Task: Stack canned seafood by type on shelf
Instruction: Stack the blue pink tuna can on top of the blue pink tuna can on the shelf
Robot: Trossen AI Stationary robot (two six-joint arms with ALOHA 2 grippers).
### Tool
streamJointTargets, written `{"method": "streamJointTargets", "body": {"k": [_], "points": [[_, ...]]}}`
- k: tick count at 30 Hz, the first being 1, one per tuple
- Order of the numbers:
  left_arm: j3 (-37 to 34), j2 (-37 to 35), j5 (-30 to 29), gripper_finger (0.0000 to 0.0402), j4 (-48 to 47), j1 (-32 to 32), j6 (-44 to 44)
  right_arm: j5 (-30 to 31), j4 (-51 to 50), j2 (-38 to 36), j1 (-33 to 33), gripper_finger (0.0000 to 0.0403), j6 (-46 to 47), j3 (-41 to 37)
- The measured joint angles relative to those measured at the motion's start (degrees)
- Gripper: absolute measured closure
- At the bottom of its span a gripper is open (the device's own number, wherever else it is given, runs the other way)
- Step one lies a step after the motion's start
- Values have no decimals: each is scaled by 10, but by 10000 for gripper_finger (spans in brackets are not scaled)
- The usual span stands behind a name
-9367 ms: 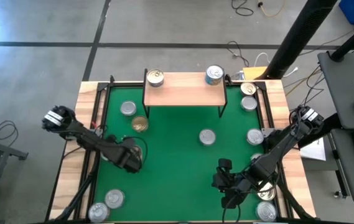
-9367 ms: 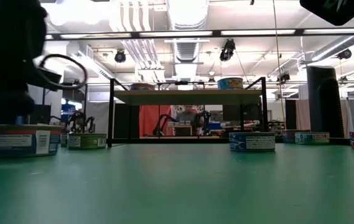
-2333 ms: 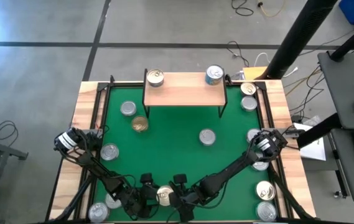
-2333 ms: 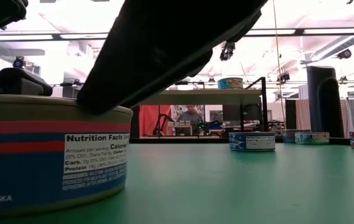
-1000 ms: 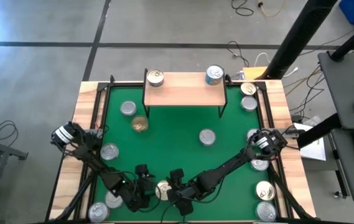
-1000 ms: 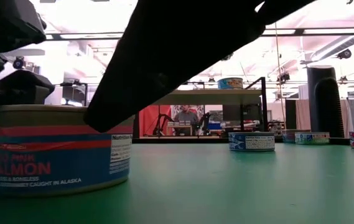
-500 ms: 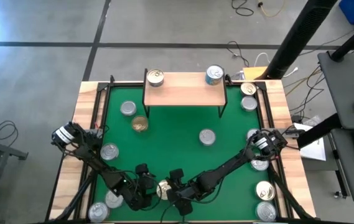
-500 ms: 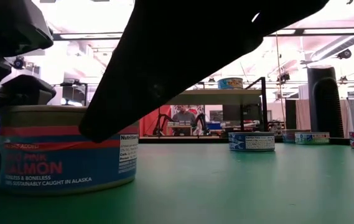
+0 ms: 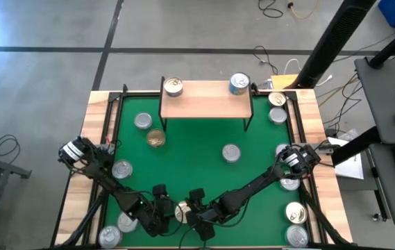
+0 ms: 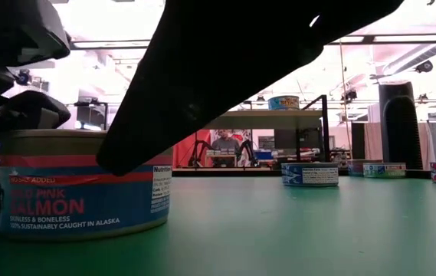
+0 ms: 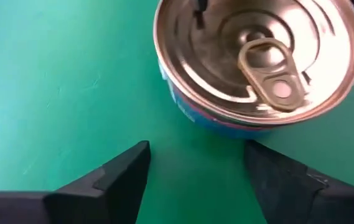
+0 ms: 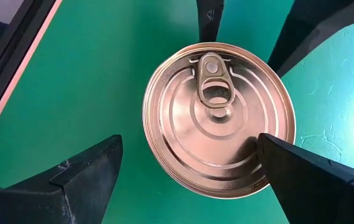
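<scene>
Left tool (image 9: 167, 210) edged closer to salmon can (image 9: 182, 212); both tools open (right (image 9: 192, 212)); dark arm blocks low view.

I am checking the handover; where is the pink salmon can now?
In the high view, the pink salmon can sits on the green mat near the table's front edge, between the left tool and the right tool.
</scene>
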Motion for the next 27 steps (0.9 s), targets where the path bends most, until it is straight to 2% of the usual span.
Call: {"method": "streamJointTargets", "body": {"k": [4,8,12,21,27], "points": [[0,1,-1,117,-20,1,-50,0,0,0,0,39,0,0],[3,18,-8,72,-22,0,-61,-1,0,0,0,39,3,0],[19,39,-11,45,-31,1,-53,-1,0,0,0,39,13,0],[75,55,-15,41,-21,-5,70,3,-2,1,-1,39,-11,0],[87,58,4,42,7,-6,83,2,-3,1,-2,39,-54,0]]}}
